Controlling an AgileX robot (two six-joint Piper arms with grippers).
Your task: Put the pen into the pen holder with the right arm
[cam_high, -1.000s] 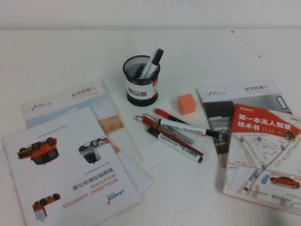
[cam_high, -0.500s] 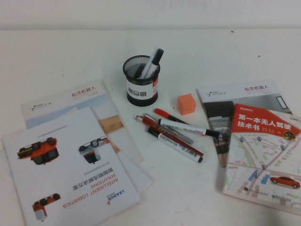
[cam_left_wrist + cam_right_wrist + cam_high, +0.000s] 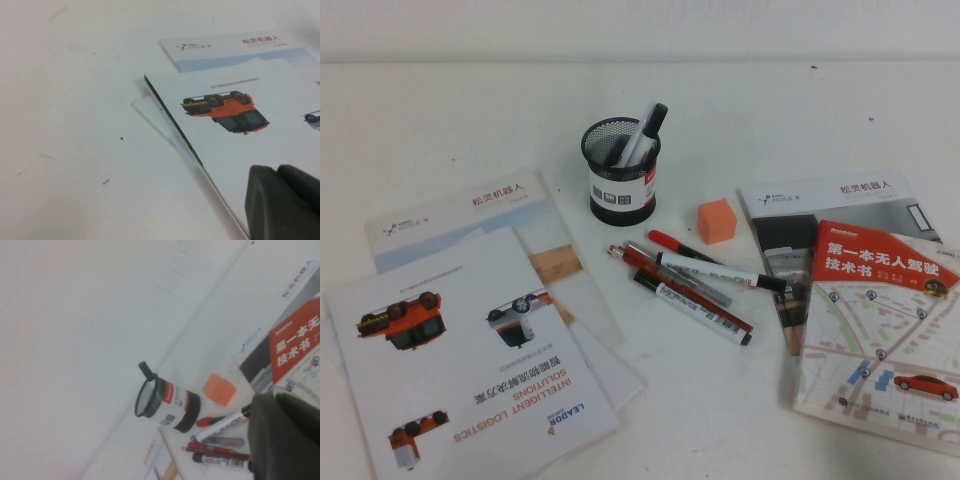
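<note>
A black mesh pen holder point(image 3: 621, 170) stands at mid-table with one black-and-white marker point(image 3: 645, 130) leaning inside it. Several pens point(image 3: 695, 290) lie in a loose bundle on the table just in front and to the right of it, among them a white marker point(image 3: 720, 272) and a red pen point(image 3: 675, 245). Neither gripper shows in the high view. My right gripper point(image 3: 274, 399) hangs above the table, shut and empty, with the holder point(image 3: 167, 399) and the pens point(image 3: 220, 447) beyond it. My left gripper point(image 3: 276, 172) is shut and empty over a brochure point(image 3: 240, 125).
An orange cube point(image 3: 717, 220) sits right of the holder. Stacked brochures point(image 3: 470, 340) cover the front left. A booklet with a red cover and a map point(image 3: 880, 300) lies at the right, its edge a little clear of the pens' tips.
</note>
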